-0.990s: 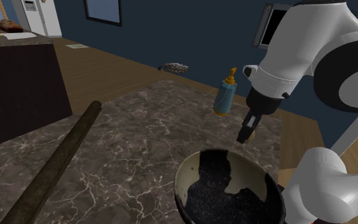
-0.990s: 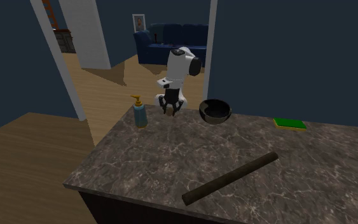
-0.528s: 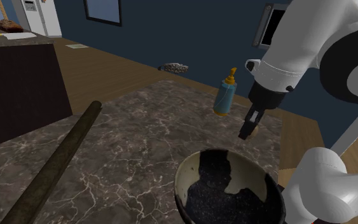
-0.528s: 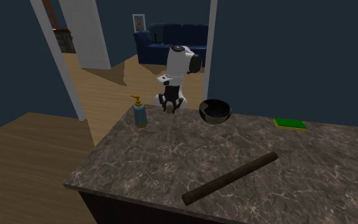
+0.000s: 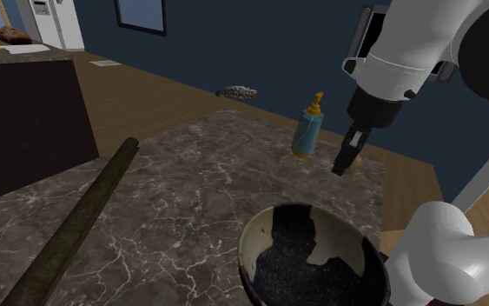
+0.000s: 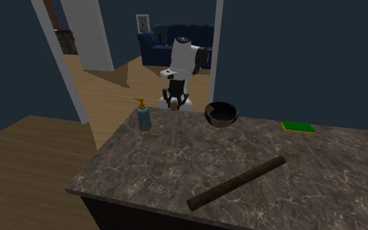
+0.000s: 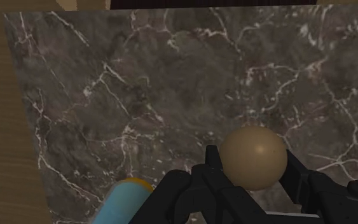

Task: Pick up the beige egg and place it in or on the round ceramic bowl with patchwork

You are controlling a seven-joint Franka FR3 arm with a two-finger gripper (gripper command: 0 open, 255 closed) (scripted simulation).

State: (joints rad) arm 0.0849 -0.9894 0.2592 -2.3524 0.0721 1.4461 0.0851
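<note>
A beige egg [image 7: 254,154] sits clasped between the two black fingers of my gripper [image 7: 254,160]. In the shoulder view the gripper [image 5: 347,160] hangs above the marble counter, beside the soap bottle and behind the bowl. The round bowl [image 5: 257,236] has a cream and black patchwork inside and stands on the counter at the bottom of that view, close to the stand. In the second exterior view the bowl [image 6: 221,114] is at the counter's far edge, with the gripper [image 6: 174,101] to its left and raised.
A blue soap bottle with a yellow pump [image 5: 307,130] [image 6: 143,116] stands near the counter's edge, just beside the gripper. A long dark rod [image 5: 77,222] [image 6: 238,183] lies across the counter. A green sponge [image 6: 297,127] rests at the far right.
The gripper has risen from the counter with the egg in it, moving up and a little right in the shoulder view. Bowl, bottle and rod have stayed put.
</note>
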